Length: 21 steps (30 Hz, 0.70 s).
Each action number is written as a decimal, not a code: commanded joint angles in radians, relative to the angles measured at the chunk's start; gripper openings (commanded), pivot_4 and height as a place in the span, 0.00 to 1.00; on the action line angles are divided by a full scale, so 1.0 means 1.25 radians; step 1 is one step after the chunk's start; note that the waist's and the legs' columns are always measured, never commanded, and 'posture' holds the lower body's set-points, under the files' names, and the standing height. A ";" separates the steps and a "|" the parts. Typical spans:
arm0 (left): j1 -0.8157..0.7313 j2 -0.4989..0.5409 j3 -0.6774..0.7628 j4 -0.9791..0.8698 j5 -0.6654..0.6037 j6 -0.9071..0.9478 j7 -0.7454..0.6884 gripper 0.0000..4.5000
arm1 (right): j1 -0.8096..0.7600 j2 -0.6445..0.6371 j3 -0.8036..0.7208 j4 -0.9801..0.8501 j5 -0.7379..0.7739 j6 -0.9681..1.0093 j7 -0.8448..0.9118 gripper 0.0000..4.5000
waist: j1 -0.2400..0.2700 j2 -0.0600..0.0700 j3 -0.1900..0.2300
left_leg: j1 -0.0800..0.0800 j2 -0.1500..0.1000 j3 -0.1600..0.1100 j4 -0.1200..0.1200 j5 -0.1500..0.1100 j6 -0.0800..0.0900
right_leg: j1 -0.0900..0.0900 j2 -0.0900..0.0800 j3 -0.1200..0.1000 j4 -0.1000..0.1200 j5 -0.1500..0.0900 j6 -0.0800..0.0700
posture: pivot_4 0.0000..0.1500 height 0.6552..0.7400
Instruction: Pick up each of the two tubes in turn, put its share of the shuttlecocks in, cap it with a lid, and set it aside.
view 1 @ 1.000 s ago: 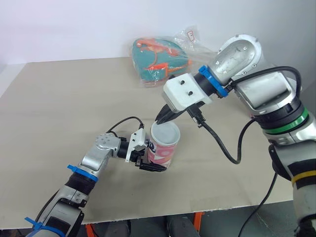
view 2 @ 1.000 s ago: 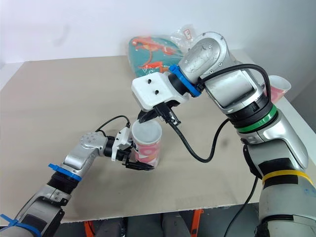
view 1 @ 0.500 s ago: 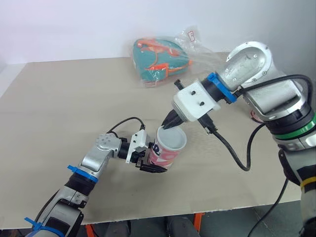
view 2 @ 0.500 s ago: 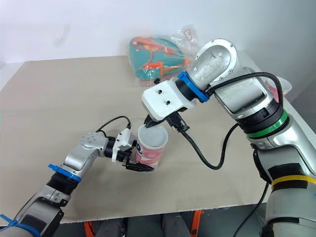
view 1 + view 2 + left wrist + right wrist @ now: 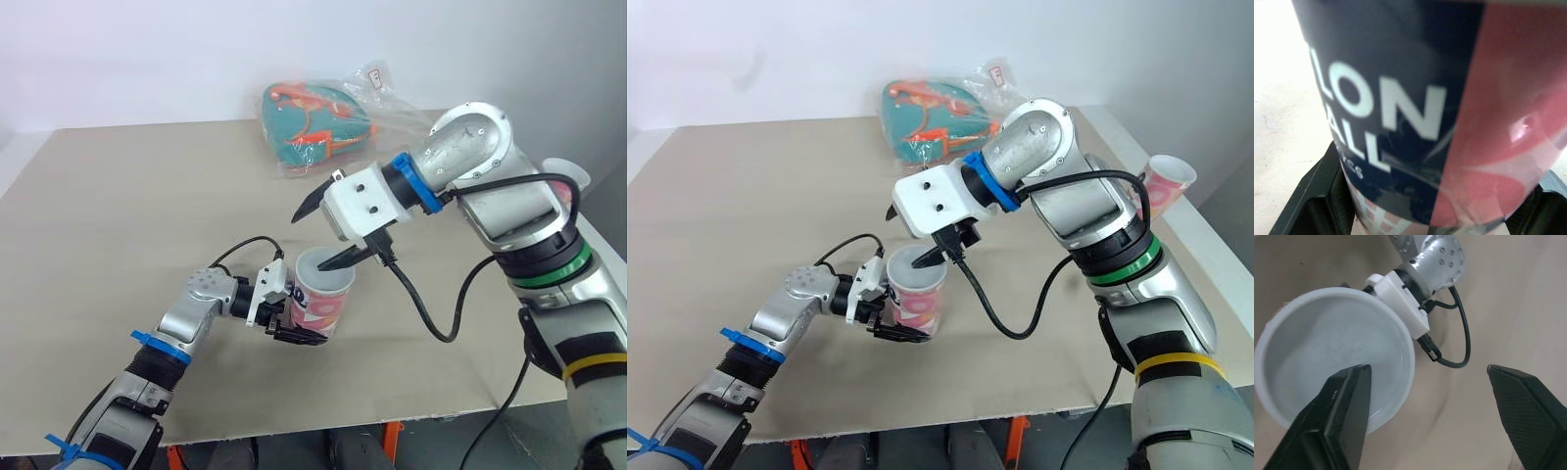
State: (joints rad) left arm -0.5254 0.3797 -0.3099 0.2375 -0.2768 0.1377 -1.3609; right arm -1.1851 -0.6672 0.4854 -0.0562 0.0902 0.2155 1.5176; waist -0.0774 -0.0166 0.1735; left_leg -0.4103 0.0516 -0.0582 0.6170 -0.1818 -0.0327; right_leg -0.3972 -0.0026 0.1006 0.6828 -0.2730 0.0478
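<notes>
1. The R gripper (image 5: 310, 241) had just let go. Its two black fingers, pinched together at the lid's rim 0.5 s ago, now stood wide apart and held nothing. One finger hung just over the round translucent white plastic lid (image 5: 1322, 342); the other pointed off beyond it.
2. The lid sat on the mouth of the pink-and-navy printed cylindrical tube (image 5: 318, 308) and looked seated all round, as far as could be seen.
3. The L gripper (image 5: 294, 315) was clamped on the tube's wall, fingers on opposite sides, low over the tan table top (image 5: 118, 215) near its front edge. Contact w/ the table could not be told.
4. Vs. 0.5 s ago: the tube leaned toward the R arm then; it now stood approx. upright.
5. Judgement: capping of this tube looked complete, and setting it aside remained.
6. A second pink tube w/ white rim (image 5: 1169, 181) stood at the table's far right edge, well apart. Its cap status was not discernible.
</notes>
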 commanded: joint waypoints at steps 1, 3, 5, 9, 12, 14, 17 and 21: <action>0.020 0.018 -0.017 0.019 0.012 0.029 -0.020 0.76 | 0.051 0.004 0.053 -0.027 -0.043 0.022 0.017 0.86 | 0.000 0.000 0.000 | 0.002 0.000 0.000 0.000 -0.001 0.001 | 0.002 0.000 0.000 0.000 -0.002 0.002 | 1.00 1.00; 0.018 0.017 -0.018 0.021 0.012 0.029 -0.020 0.76 | 0.061 0.002 0.051 -0.032 -0.050 0.021 0.025 0.86 | 0.000 0.000 -0.003 | 0.005 0.000 0.000 0.000 -0.002 0.003 | 0.005 0.001 0.000 0.000 -0.004 0.002 | 1.00 1.00; 0.017 0.017 -0.017 0.022 0.012 0.028 -0.021 0.76 | 0.032 0.019 0.018 -0.006 -0.028 0.064 0.024 0.86 | 0.000 0.001 -0.004 | 0.006 0.000 0.000 0.000 -0.003 0.004 | 0.006 0.001 -0.001 0.000 -0.005 0.002 | 1.00 1.00; 0.018 0.016 -0.018 0.026 0.014 0.024 -0.021 0.76 | -0.061 0.053 -0.079 0.064 0.079 0.191 0.050 0.86 | -0.002 0.002 -0.004 | 0.006 0.001 0.000 0.000 -0.003 0.004 | 0.006 0.001 0.000 0.000 -0.004 0.001 | 1.00 1.00; 0.016 0.015 -0.019 0.029 0.015 0.021 -0.021 0.76 | -0.087 0.028 -0.104 0.085 0.154 0.224 0.075 0.86 | 0.000 0.002 -0.003 | 0.004 0.001 0.000 0.000 -0.004 0.004 | 0.005 0.001 -0.001 0.000 -0.004 0.000 | 1.00 1.00; 0.016 0.015 -0.021 0.030 0.015 0.019 -0.021 0.76 | -0.085 -0.002 -0.095 0.076 0.199 0.246 0.077 0.74 | 0.000 0.002 -0.003 | 0.003 0.000 0.000 0.000 -0.004 0.004 | 0.005 0.000 -0.001 0.000 -0.004 -0.001 | 1.00 1.00; 0.014 0.015 -0.021 0.033 0.016 0.016 -0.022 0.76 | -0.061 -0.035 -0.071 0.041 0.223 0.238 0.077 0.45 | -0.001 0.002 -0.003 | 0.003 0.000 0.000 0.001 -0.007 0.003 | 0.005 0.000 0.000 0.000 -0.005 -0.002 | 1.00 1.00; 0.014 0.015 -0.021 0.035 0.019 0.014 -0.024 0.76 | -0.042 -0.058 -0.057 0.006 0.252 0.240 0.077 0.03 | -0.001 0.003 -0.002 | 0.003 0.000 0.000 0.001 -0.008 0.004 | 0.004 0.000 0.000 0.000 -0.007 0.000 | 1.00 1.00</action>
State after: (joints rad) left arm -0.5279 0.3788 -0.3125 0.2480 -0.2860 0.1356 -1.3852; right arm -1.2229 -0.7264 0.4285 -0.0042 0.3771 0.5136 1.5735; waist -0.0780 -0.0130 0.1708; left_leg -0.4064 0.0517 -0.0579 0.6177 -0.1913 -0.0276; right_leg -0.3916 -0.0028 0.1003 0.6827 -0.2824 0.0487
